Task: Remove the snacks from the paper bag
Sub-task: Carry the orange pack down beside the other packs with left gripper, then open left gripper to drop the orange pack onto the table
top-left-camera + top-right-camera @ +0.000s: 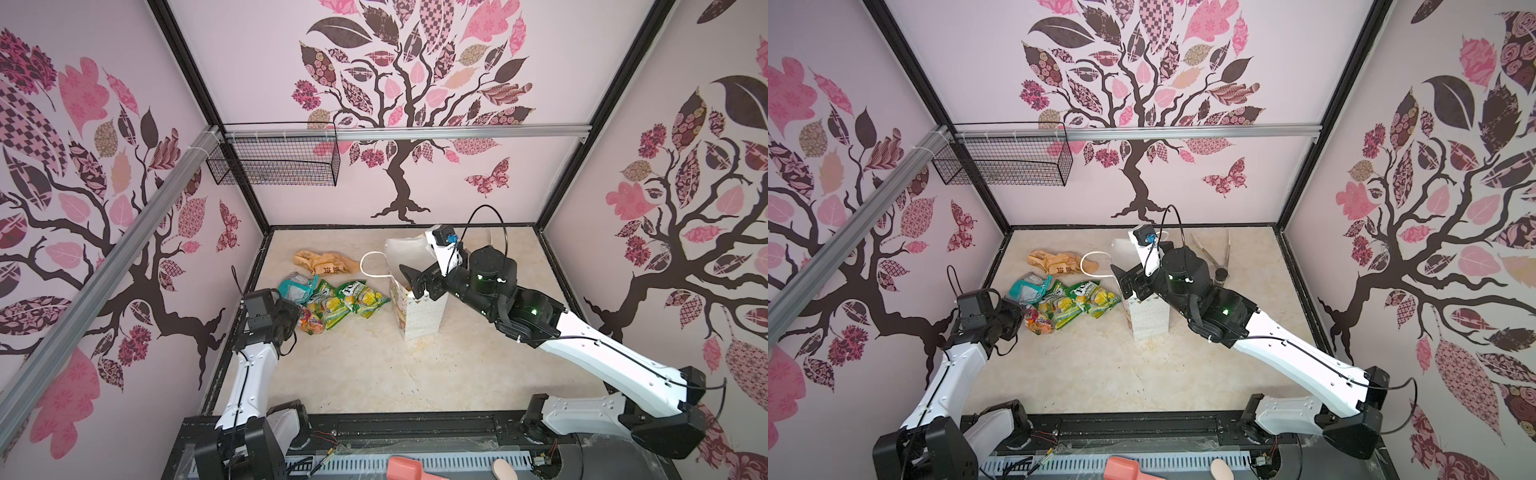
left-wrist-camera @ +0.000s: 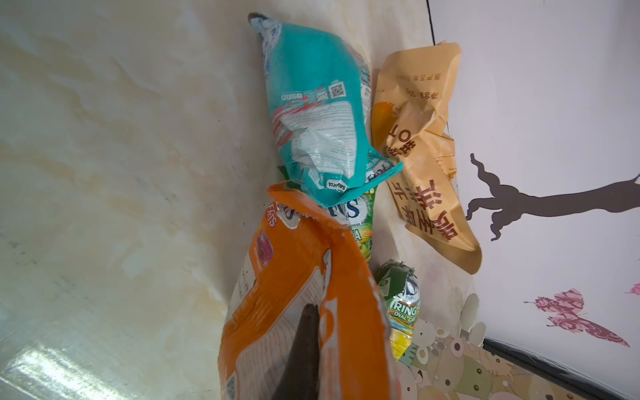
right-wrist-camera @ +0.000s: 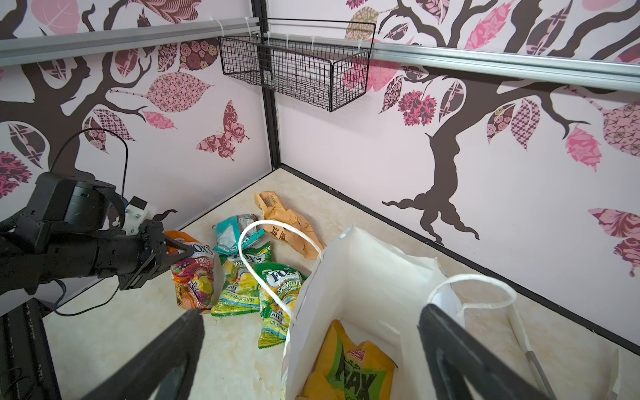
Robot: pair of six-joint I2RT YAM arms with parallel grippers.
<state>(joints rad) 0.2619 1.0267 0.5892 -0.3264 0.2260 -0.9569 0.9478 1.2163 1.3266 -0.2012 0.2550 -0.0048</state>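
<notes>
The white paper bag (image 1: 420, 318) (image 1: 1150, 320) stands upright right of the table's middle, mouth open. A yellow snack with a green label (image 3: 349, 367) lies inside it. My right gripper (image 3: 310, 310) (image 1: 415, 280) hangs open over the bag's mouth. Left of the bag lie a tan-orange packet (image 1: 324, 262), a teal one (image 1: 296, 286) and two green-and-yellow ones (image 1: 328, 309) (image 1: 362, 297). My left gripper (image 3: 180, 251) (image 2: 309, 308) is shut on the top of an orange packet (image 3: 194, 277) (image 2: 294, 277), whose lower end rests on the table.
A black wire basket (image 1: 274, 162) hangs on the back wall's rail at the left. A small dark jar (image 1: 1221, 275) and a pair of tongs (image 1: 1214, 249) lie behind the right arm. A pink scoop (image 1: 405, 467) sits at the front edge. Walls close three sides.
</notes>
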